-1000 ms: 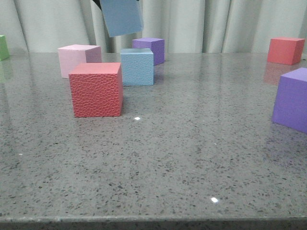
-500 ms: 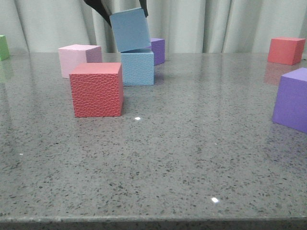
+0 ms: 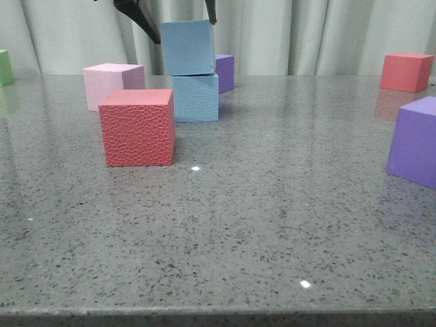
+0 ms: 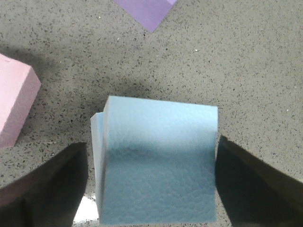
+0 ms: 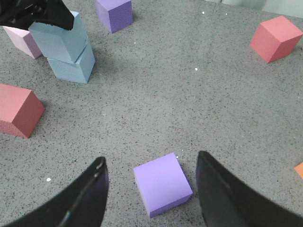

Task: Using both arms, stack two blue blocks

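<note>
Two blue blocks (image 3: pixel 191 70) stacked on desk (image 3: pixel 272 225), between left claw (image 4: pixel 151 182) fingers, gaps visible; right claw (image 5: pixel 150 189) wide above purple cube (image 5: pixel 163 183).

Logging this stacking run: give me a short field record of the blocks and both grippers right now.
stack: upper blue block sits on lower blue block, slightly offset
left gripper: fingers either side of upper block, released or not unclear
right gripper: open, above a purple cube
nearby: red cube, pink cube
</note>
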Controlling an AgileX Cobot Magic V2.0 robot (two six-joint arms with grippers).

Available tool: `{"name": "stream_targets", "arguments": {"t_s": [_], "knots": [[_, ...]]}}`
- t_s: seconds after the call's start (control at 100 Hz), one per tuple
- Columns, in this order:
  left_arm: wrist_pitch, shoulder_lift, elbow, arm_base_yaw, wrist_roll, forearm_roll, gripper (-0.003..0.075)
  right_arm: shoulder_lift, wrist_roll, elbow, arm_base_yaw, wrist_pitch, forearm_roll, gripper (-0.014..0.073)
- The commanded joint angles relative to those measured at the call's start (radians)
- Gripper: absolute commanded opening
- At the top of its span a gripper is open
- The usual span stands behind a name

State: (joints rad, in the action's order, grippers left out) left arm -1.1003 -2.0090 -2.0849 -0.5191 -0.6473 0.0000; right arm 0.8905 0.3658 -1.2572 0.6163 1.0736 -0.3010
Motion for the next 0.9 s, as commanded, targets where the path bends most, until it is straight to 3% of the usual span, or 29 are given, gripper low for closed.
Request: {"name": "stream_targets", "arguments": {"t_s": [0.0, 0.26, 0.43, 0.62, 0.89], "knots": [[0.054, 0.065, -0.035, -0.008, -0.002, -0.020, 0.0552, -0.009, -0.014, -0.022, -0.002, -0.054, -0.035, 0.0421], [-0.024, 0.068, -0.168, -0.029, 0.023, -0.011, 0.0548, -0.009, -0.014, -0.022, -0.002, -0.064, -0.035, 0.0421], [-0.082, 0.080, -0.251, -0.089, 0.073, 0.090, 0.0548, -0.012, -0.014, -0.022, -0.002, -0.081, -0.044, 0.0421], [-0.160, 0.131, -0.242, -0.155, 0.205, 0.162, 0.0547, -0.050, -0.014, -0.020, -0.002, -0.117, -0.046, 0.0421], [-0.158, 0.291, -0.141, -0.194, 0.260, 0.184, 0.0530, -0.116, -0.014, 0.002, -0.002, -0.156, -0.046, 0.0421]]}}
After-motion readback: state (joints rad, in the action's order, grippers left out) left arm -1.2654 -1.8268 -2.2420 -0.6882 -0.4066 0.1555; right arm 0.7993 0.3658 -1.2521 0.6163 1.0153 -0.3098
